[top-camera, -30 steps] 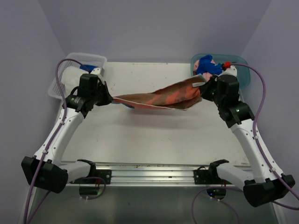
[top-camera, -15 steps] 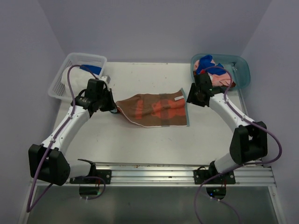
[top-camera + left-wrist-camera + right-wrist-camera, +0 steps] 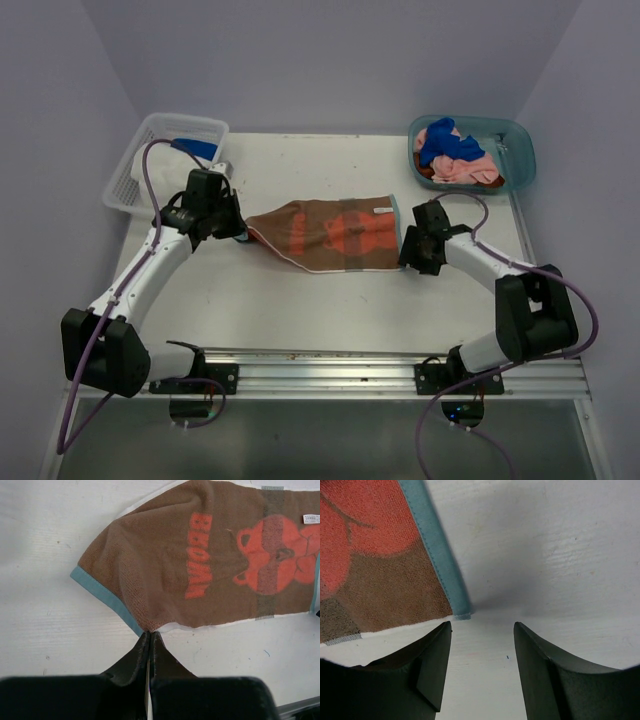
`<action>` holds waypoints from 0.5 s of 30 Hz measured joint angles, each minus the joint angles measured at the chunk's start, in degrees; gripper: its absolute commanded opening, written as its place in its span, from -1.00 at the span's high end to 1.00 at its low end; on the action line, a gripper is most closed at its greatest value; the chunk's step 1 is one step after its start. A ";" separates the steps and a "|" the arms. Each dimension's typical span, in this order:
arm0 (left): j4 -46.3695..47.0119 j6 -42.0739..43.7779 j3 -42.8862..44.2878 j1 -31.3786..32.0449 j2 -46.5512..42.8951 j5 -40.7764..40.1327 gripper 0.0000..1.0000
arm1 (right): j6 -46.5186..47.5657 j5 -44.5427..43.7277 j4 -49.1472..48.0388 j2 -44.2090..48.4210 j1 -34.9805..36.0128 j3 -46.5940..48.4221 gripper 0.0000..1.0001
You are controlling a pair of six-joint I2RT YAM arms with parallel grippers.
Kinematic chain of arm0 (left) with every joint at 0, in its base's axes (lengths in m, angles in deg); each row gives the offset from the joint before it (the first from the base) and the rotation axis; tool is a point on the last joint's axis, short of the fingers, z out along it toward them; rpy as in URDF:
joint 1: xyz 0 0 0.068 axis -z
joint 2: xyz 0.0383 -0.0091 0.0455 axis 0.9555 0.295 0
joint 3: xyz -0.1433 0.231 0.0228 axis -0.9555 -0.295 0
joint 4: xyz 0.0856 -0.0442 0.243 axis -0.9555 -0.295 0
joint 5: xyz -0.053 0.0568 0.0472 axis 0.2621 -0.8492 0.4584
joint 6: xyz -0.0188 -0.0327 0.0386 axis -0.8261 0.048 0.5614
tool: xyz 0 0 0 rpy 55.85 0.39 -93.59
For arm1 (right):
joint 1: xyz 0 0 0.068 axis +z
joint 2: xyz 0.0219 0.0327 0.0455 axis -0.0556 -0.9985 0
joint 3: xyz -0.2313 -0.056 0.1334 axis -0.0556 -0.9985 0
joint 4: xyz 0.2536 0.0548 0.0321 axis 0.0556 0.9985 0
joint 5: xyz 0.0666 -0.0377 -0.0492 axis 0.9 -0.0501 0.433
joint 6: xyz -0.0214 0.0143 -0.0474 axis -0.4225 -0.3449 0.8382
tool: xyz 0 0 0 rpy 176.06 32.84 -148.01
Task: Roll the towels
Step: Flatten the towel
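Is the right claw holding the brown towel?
No, the right gripper is open with nothing between its jaws; the towel lies just ahead of it.

Open table (image 3: 330, 310) toward 6 o'clock, plenty of room to pass. Basket (image 3: 125, 185) hogs the 10 o'clock corner, tub (image 3: 522, 150) the 2 o'clock one, brown towel (image 3: 330, 235) spread dead centre.

Top cam overhead, whole table (image 3: 300, 300); wrist cams close, low; all share brown towel (image 3: 325, 232).
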 measured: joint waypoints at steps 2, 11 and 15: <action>0.00 -0.07 0.00 0.00 0.02 -0.04 1.00 | -0.57 0.28 -0.92 -0.02 0.24 -1.29 -0.09; 0.00 -0.07 0.00 0.00 0.39 -0.02 1.00 | -2.14 1.66 -5.68 -1.38 1.86 -2.14 0.17; -0.02 -0.07 0.00 0.00 0.39 0.00 1.00 | -2.71 1.62 -7.28 -3.65 1.88 -1.70 0.43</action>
